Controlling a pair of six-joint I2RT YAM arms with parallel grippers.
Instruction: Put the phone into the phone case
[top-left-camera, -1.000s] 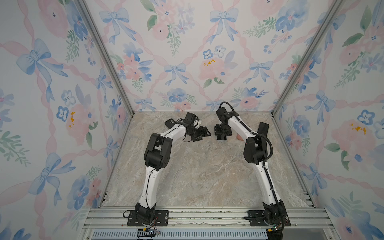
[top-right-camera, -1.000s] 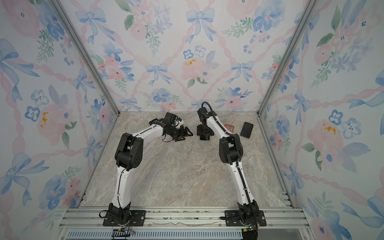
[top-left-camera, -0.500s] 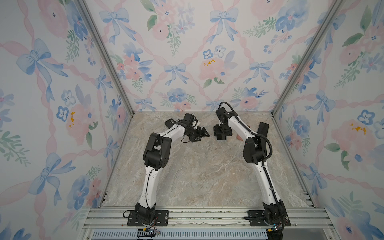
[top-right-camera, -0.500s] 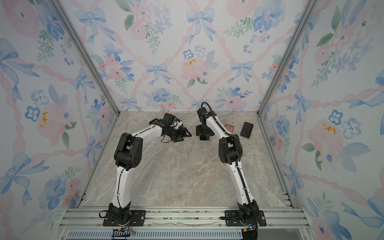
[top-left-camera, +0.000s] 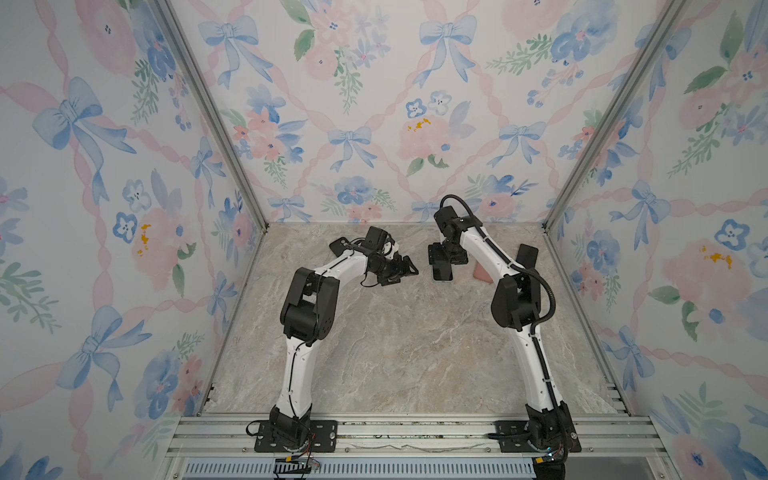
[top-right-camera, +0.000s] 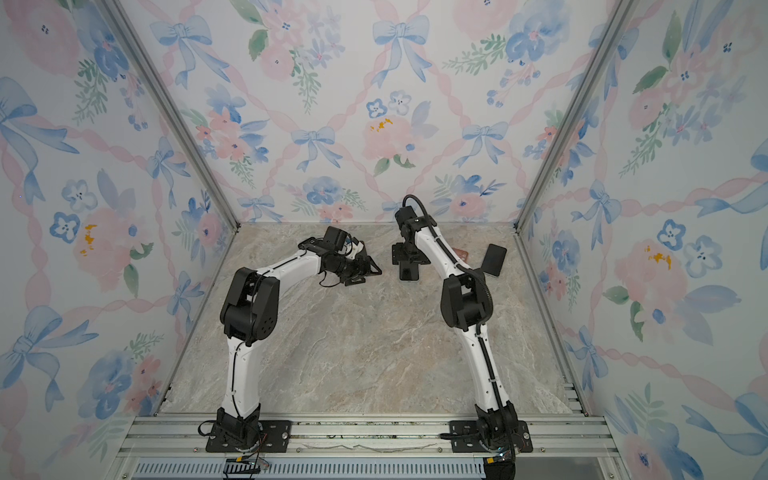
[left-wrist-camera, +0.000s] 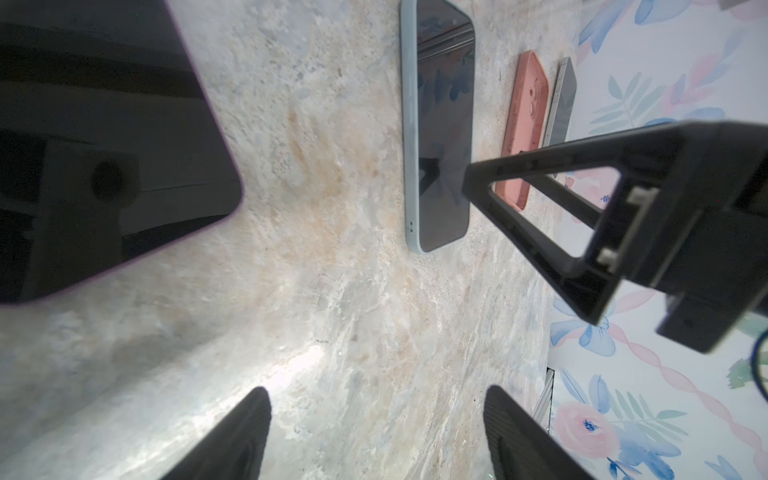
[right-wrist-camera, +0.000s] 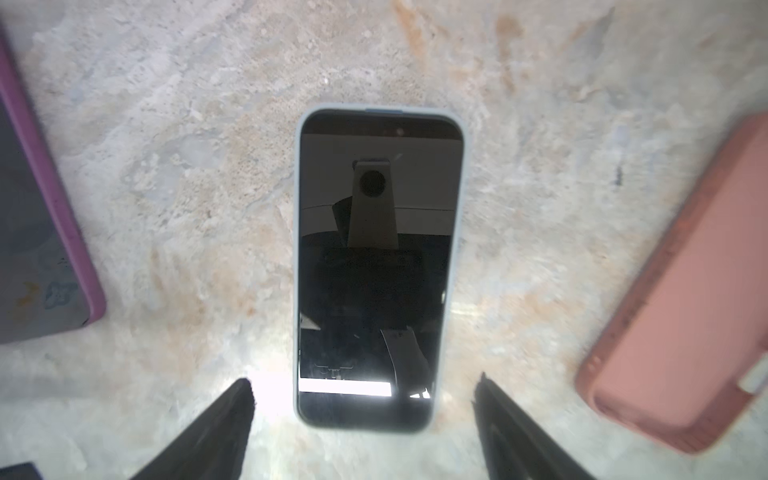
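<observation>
Although both arms reach toward the rear of the enclosure, neither carries anything. Both top views: left tool, spread and empty, low over the surface and apart from the phone. The phone lies flat, screen up, near rear centre. Right tool is stationed directly above the phone, probably so its fingers can take the narrow width. Pink case lies just beside the phone and is partly hidden by the right arm. Second phone lies by the right-hand wall, well apart. Left wrist view: left tool released, nothing between its fingers. The phone, pink case and second phone lie in a row, roughly parallel. The case is open side up with its camera opening showing, so it would likely need no turning before it receives anything. Purple-edged device lies nearest this tool. One finger of the right tool overlaps the phone's screen; contact cannot be told. Right wrist view: right tool unclenched, its fingers flanking the phone's near end without touching it. The phone's pale blue rim may be a fitted case or the phone's own frame; this cannot be told. Surface: marbled beige, matt, with a bright glare patch under each tool. Room: walls papered in blue bows and pink flowers, aluminium posts at the corners, and a metal rail at the front bearing both arm bases.
</observation>
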